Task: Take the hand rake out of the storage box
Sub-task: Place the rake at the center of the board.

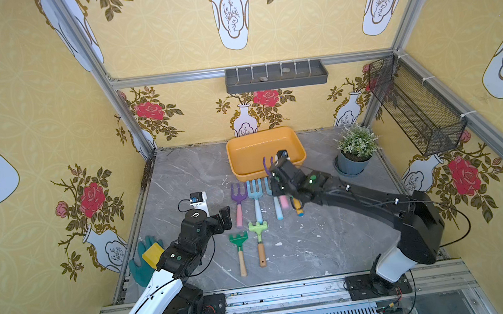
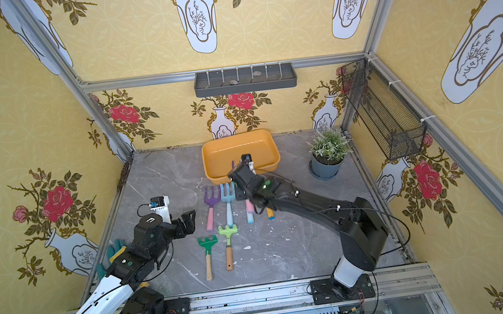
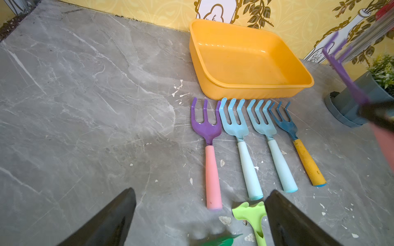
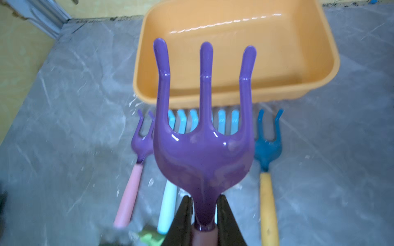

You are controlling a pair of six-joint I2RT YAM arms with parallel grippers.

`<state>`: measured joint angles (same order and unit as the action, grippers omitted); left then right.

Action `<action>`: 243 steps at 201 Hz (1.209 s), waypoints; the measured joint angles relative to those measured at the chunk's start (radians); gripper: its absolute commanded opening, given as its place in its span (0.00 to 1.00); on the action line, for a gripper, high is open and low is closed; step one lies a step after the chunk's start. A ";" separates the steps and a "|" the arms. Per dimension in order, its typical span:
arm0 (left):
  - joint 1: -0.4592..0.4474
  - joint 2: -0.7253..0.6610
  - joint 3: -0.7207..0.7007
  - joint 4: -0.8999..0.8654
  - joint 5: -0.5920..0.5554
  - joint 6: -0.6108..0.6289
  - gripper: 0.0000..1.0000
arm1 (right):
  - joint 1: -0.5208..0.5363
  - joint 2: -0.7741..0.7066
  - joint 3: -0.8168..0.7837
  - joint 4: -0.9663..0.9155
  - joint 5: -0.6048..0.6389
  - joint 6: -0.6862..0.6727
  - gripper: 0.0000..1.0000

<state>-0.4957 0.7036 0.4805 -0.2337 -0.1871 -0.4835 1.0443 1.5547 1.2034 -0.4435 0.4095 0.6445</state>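
Note:
The storage box [image 1: 245, 153] [image 2: 224, 154] is an orange-yellow tray at the back of the table, and nothing lies in it [image 3: 245, 64] [image 4: 281, 53]. My right gripper [image 1: 275, 176] [image 4: 203, 213] is shut on the neck of a purple hand rake [image 4: 202, 153] [image 1: 266, 165] with a pink handle. It holds the rake in the air over the box's front edge, tines pointing toward the box. In the left wrist view the held hand rake [image 3: 341, 70] shows blurred. My left gripper [image 1: 225, 218] [image 3: 200, 196] hovers open and holds nothing, left of the tools on the table.
Several rakes lie in a row before the box: purple [image 1: 239, 204], light blue [image 1: 256, 200] and dark blue with a yellow handle [image 3: 298, 140]. Two green rakes [image 1: 240, 252] [image 1: 259, 240] lie nearer. A potted plant [image 1: 355, 149] stands right, a green glove [image 1: 142, 267] lies left.

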 measured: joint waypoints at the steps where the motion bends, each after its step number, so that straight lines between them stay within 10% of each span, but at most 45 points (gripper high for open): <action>1: 0.000 0.000 0.000 0.000 0.000 0.000 1.00 | 0.023 -0.009 -0.018 -0.004 0.013 0.016 0.00; 47: 0.004 -0.039 -0.006 -0.021 0.000 -0.014 1.00 | 0.327 0.017 -0.201 -0.103 0.125 0.380 0.00; 91: 0.004 -0.058 -0.015 -0.045 0.000 -0.021 1.00 | 0.350 0.071 -0.253 -0.110 0.117 0.535 0.00; 243: 0.004 -0.022 -0.016 -0.056 -0.012 -0.022 1.00 | 0.293 0.125 -0.381 0.143 0.043 0.480 0.11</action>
<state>-0.4915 0.6819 0.4648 -0.2901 -0.1989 -0.5053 1.3376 1.6798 0.8219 -0.3008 0.4526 1.1244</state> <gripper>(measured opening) 0.999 0.198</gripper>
